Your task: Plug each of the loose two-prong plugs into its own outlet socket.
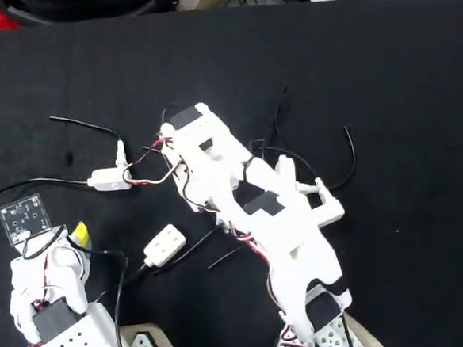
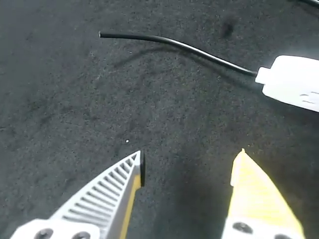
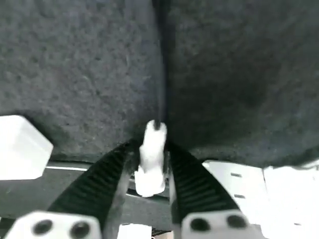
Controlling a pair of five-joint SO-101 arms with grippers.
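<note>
Presently three sockets lie out; right gripper clamps one plug, left gripper gapes.

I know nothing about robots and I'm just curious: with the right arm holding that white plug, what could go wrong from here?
The right tool grips the white plug by its thin body, so it may twist or slip when pressed home. Loose black cords lie across the cloth; one might snag on an arm and drag the white socket out of place.
</note>
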